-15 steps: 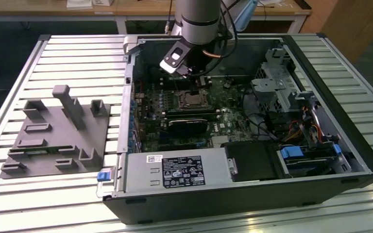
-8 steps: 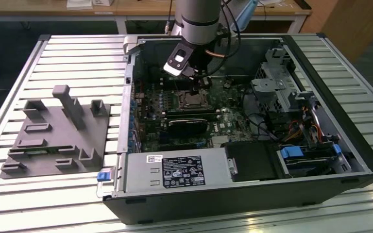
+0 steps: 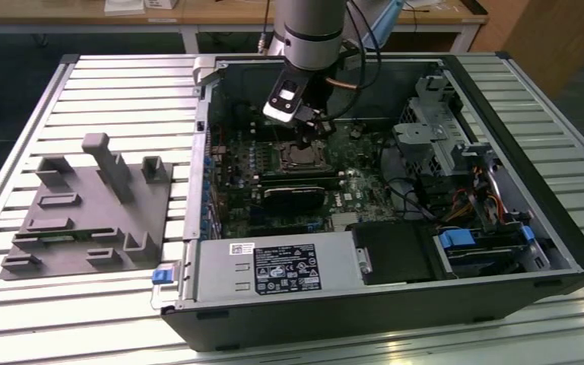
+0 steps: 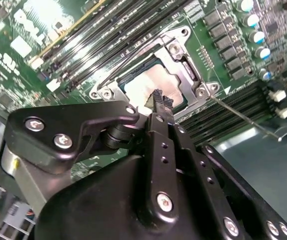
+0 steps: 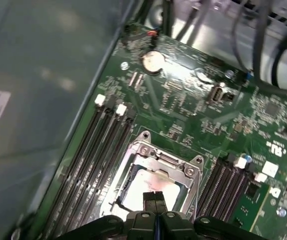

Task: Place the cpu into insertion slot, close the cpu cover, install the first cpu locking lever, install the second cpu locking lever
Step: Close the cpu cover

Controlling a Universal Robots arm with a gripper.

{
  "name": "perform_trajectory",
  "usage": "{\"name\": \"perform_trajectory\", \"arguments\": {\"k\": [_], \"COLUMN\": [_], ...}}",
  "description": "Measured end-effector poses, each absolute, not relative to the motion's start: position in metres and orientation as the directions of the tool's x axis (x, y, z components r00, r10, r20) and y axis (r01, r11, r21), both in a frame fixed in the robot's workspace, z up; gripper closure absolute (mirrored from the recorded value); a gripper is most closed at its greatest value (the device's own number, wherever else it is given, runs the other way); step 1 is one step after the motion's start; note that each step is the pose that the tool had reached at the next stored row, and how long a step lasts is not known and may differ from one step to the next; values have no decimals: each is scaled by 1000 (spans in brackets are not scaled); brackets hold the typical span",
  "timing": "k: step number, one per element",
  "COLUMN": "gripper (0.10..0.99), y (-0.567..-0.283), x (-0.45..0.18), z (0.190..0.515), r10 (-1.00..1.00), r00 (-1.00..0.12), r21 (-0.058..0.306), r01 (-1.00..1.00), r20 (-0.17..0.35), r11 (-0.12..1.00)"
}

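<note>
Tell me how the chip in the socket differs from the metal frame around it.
The chip is a solid plate with a pale, dull face; the metal frame is an open square with a window, brighter and shinier. The chip sits in the middle; the frame runs round its edges. Both are square, metallic and lie flat on the green board.

In the exterior view glare streaks the slatted counter (image 3: 79, 308) and the computer case (image 3: 394, 72) interior is dim; the second wrist view's motherboard (image 4: 28, 35) gleams.
</note>
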State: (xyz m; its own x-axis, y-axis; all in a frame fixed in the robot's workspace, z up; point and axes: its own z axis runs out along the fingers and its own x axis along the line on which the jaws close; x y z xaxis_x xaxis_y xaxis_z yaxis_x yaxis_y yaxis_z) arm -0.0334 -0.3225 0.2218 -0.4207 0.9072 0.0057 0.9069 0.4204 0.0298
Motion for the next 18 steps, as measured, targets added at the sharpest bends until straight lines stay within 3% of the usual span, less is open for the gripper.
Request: {"name": "perform_trajectory", "arguments": {"k": [18], "gripper": [980], "y": [-322], "x": [-33], "z": [221], "r10": [724], "r00": [-690], "r21": [30], "r01": [723], "r20": [6], "r11": [690]}}
